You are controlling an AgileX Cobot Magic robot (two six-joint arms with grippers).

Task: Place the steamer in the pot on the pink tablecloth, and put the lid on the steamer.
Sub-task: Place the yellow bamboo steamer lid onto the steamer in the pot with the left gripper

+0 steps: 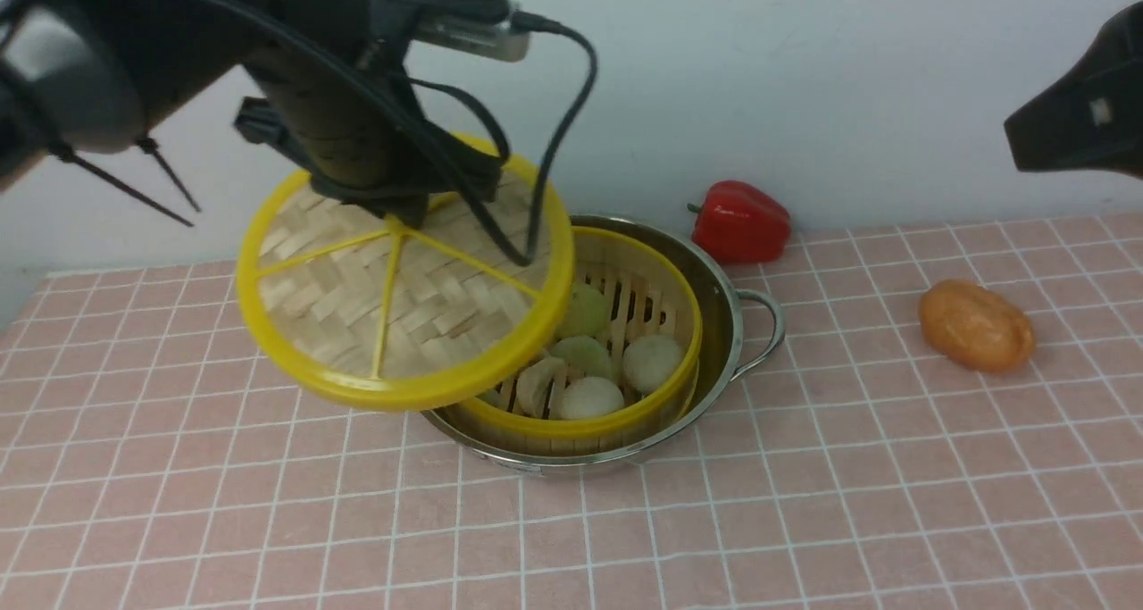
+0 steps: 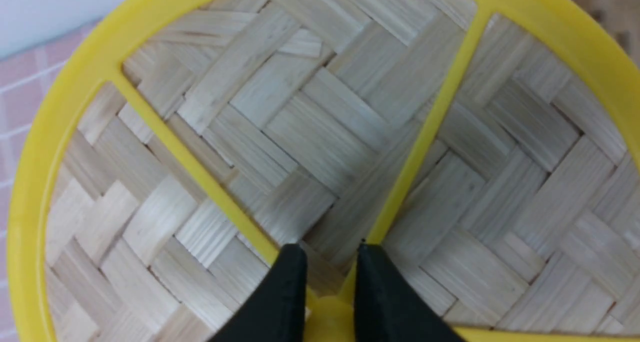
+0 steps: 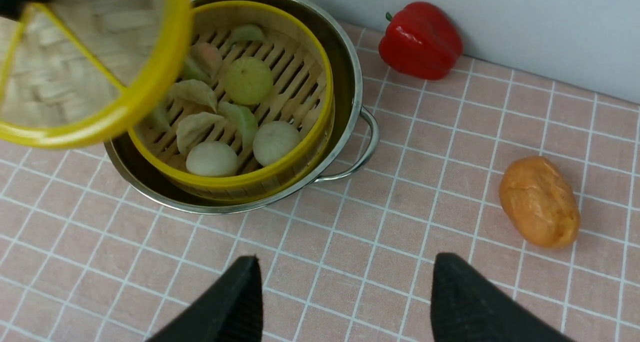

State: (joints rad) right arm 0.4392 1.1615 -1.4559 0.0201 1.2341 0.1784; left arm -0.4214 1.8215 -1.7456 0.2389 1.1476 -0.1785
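Note:
The steamer [image 1: 616,360], a bamboo basket with yellow rims and pale buns, sits inside the steel pot [image 1: 723,324] on the pink tablecloth [image 1: 804,503]. My left gripper [image 1: 393,208] is shut on the hub of the lid [image 1: 402,297], a woven disc with a yellow rim and spokes. It holds the lid tilted in the air, over the steamer's left side. In the left wrist view the fingertips [image 2: 295,267] pinch the yellow hub of the lid [image 2: 310,131]. My right gripper [image 3: 345,282] is open and empty, above the cloth to the right of the pot [image 3: 350,81] and steamer [image 3: 280,71].
A red toy pepper [image 1: 739,220] lies behind the pot by the wall. An orange bread-like toy [image 1: 976,324] lies on the cloth to the right. The right arm [image 1: 1080,110] hangs at the upper right.

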